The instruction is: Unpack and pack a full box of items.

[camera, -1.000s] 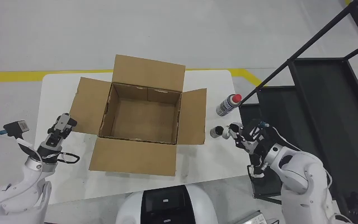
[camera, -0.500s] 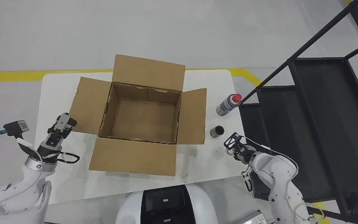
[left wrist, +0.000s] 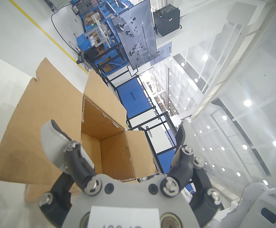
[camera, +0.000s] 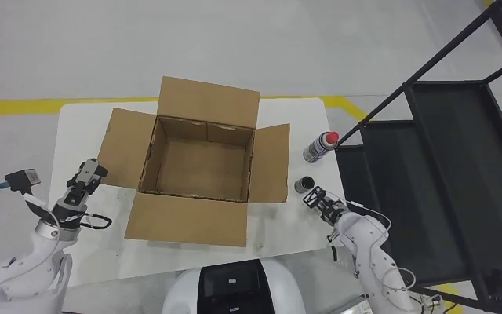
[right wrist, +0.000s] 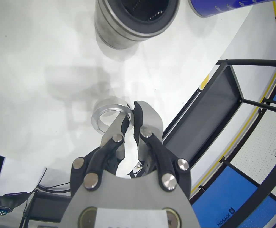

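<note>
The cardboard box [camera: 200, 169] sits open in the middle of the white table [camera: 78, 133], all four flaps folded outward and its floor bare in the top view. The left wrist view looks over a flap and down one inner corner of the box [left wrist: 54, 103]. To the right of the box, a spray can [camera: 320, 147] with a red cap and a short metal cylinder [camera: 303, 185] lie on the tabletop near each other, not touching. From above, the right gripper [camera: 318, 200] sits just beside the cylinder at the table's near right edge, its tips too small to judge. The right wrist view settles this: the right gripper [right wrist: 130, 114] has its jaws nearly pressed together, pinching the rim of a thin metal ring [right wrist: 110, 117] close over the table. I cannot tell whether the ring rests on the surface. The cylinder [right wrist: 135, 21] stands upright just beyond it with its dark bore facing up, and the can's blue body [right wrist: 220, 7] lies past that. The left gripper [camera: 86, 177] hangs near the box's left flap; its own view shows the left gripper [left wrist: 115, 131] with jaws spread wide, holding nothing. A dark rack [camera: 439, 133] stands off the table's right side.
</note>
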Available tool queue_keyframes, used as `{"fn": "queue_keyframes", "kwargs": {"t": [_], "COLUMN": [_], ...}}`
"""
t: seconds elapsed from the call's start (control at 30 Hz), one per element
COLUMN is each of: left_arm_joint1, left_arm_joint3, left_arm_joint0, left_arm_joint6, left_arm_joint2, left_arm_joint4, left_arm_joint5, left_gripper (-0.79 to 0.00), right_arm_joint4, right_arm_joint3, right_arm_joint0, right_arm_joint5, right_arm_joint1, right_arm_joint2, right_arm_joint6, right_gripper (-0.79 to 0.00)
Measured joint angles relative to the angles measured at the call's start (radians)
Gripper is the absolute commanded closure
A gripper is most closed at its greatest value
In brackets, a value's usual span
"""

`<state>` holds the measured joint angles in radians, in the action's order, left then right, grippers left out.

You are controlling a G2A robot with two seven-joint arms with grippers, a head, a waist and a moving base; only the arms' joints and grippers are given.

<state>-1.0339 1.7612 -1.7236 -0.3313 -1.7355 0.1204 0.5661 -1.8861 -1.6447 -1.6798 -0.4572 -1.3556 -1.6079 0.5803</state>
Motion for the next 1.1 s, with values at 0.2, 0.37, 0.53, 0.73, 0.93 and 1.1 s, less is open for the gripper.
{"fn": "queue_keyframes", "kwargs": {"t": [0.2, 0.37, 0.53, 0.73, 0.93, 1.1], "left_arm_joint1": [0.0, 0.0, 0.0, 0.0, 0.0, 0.0], "left_arm_joint3": [0.0, 0.0, 0.0, 0.0, 0.0, 0.0], "left_arm_joint0": [0.0, 0.0, 0.0, 0.0, 0.0, 0.0], "left_arm_joint6": [0.0, 0.0, 0.0, 0.0, 0.0, 0.0], "left_arm_joint2": [0.0, 0.0, 0.0, 0.0, 0.0, 0.0], "left_arm_joint4": [0.0, 0.0, 0.0, 0.0, 0.0, 0.0], "left_arm_joint5": [0.0, 0.0, 0.0, 0.0, 0.0, 0.0], "left_gripper": [-0.785, -0.785, -0.785, -0.785, -0.785, -0.785], "right_arm_joint4": [0.011, 0.045, 0.103, 0.207, 0.451, 0.577], "right_arm_joint3": [0.009, 0.045, -0.008, -0.14, -0.171, -0.139], "right_arm_joint0": [0.013, 0.05, 0.023, -0.074, -0.109, -0.088], "right_arm_joint5": [0.009, 0.027, 0.01, -0.05, -0.2, -0.277], "right_arm_joint1": [0.001, -0.001, 0.006, 0.021, 0.032, 0.041], "right_arm_joint2": [0.023, 0.046, 0.008, -0.12, -0.208, -0.221], "right_arm_joint6": [0.008, 0.012, 0.015, 0.029, -0.016, -0.015], "right_gripper": [-0.597, -0.656, -0.785, -0.785, -0.785, -0.785]}}
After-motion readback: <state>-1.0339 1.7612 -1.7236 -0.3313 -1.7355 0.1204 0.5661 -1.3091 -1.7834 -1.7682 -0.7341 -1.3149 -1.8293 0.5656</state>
